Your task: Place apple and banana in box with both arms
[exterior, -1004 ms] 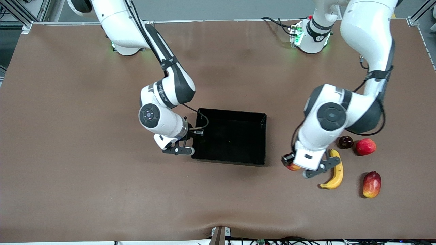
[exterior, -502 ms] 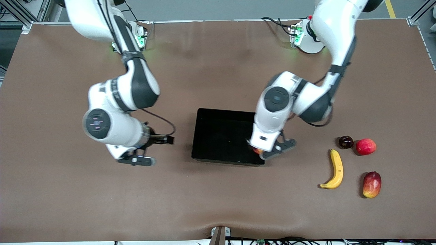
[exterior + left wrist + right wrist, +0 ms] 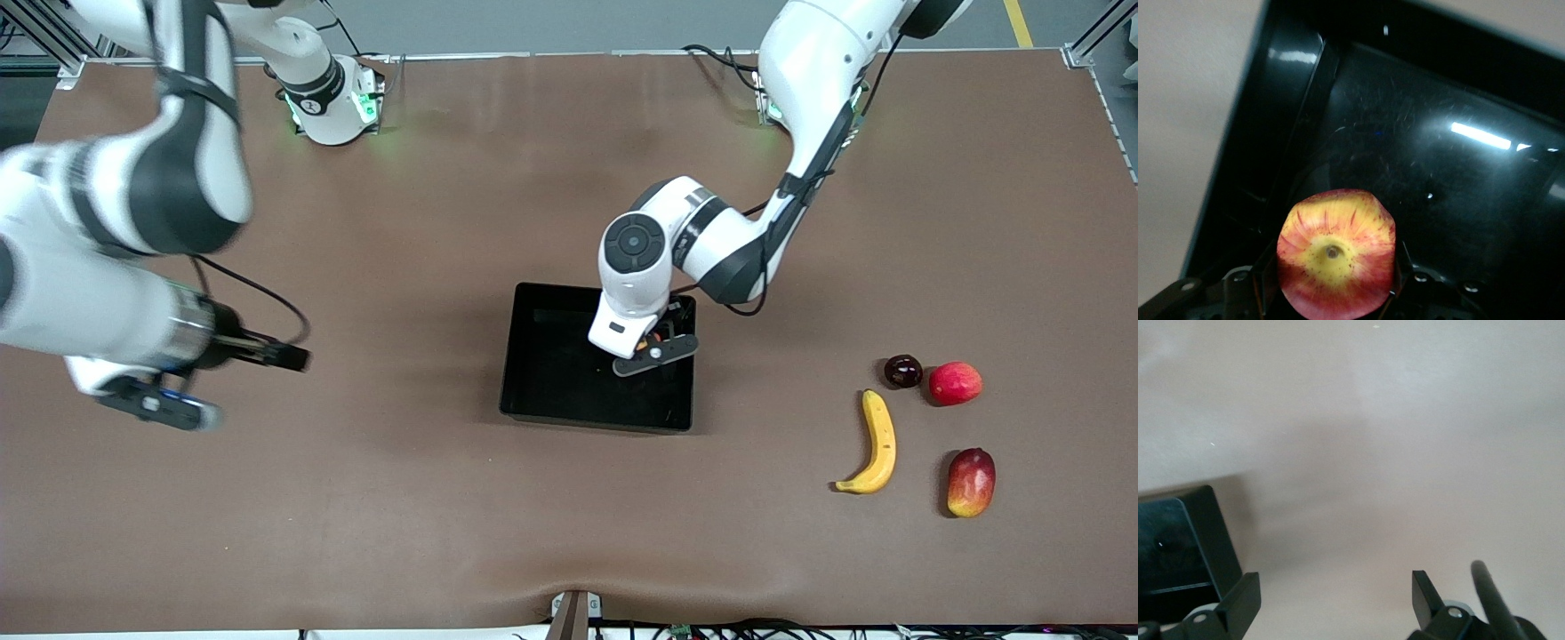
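My left gripper (image 3: 656,349) is shut on the apple (image 3: 1336,253), red with yellow streaks, and holds it over the inside of the black box (image 3: 533,413), near the wall toward the left arm's end. In the left wrist view the box floor (image 3: 1438,153) lies under the apple. The banana (image 3: 878,442) lies on the table toward the left arm's end, apart from both grippers. My right gripper (image 3: 153,404) is open and empty over bare table toward the right arm's end. A corner of the box (image 3: 1185,540) shows in the right wrist view beside its fingers (image 3: 1238,600).
A plain red round fruit (image 3: 955,383) and a small dark fruit (image 3: 902,371) lie just farther from the front camera than the banana. A red-yellow mango-like fruit (image 3: 970,481) lies beside the banana's lower end. The brown table (image 3: 356,516) is open around the box.
My left gripper carried the apple from beside the banana to over the box. My right arm swung away from the box's wall toward its own end of the table.
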